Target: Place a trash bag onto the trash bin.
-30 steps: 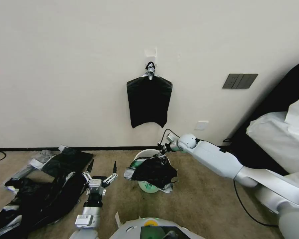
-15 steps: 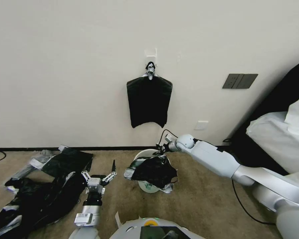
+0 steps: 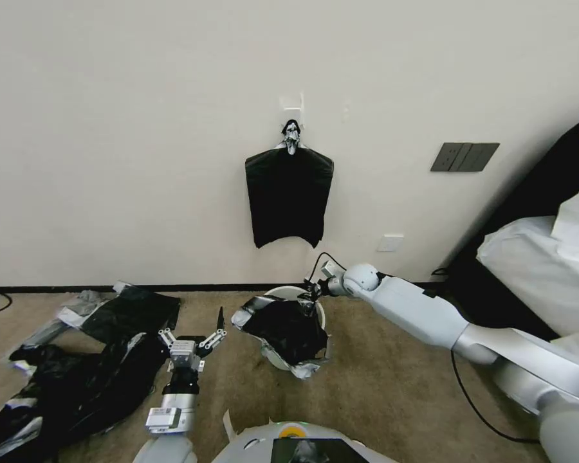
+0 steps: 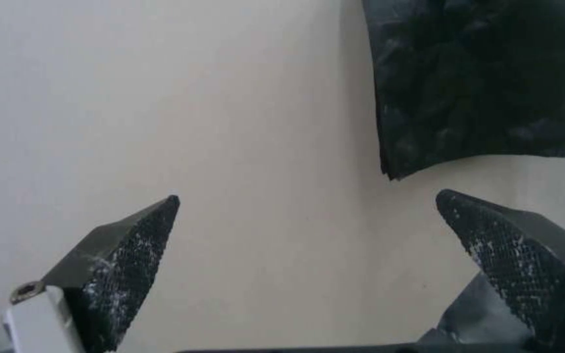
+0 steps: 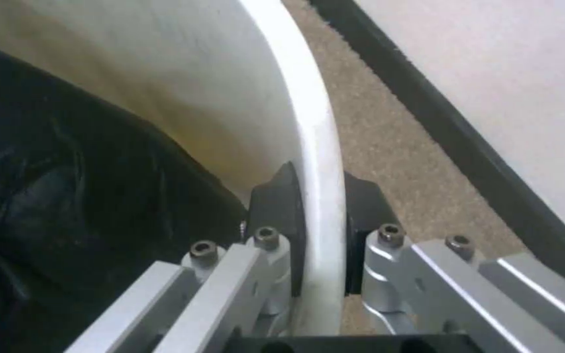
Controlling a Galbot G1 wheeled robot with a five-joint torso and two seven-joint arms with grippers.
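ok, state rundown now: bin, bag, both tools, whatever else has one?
trash bin: upright on the carpet, wall clamped by the right tool.
trash bag: draped over the bin's near side, far rim bare.
right tool: shut on the bin's rim, one finger inside, one outside.
left tool: open, empty, above the carpet left of the bin.
bundle on the wall hook: hanging flat.

Glossy black plastic trash bag [image 3: 288, 328], smooth white plastic trash bin [image 5: 319, 147], rough carpet [image 3: 392, 386].
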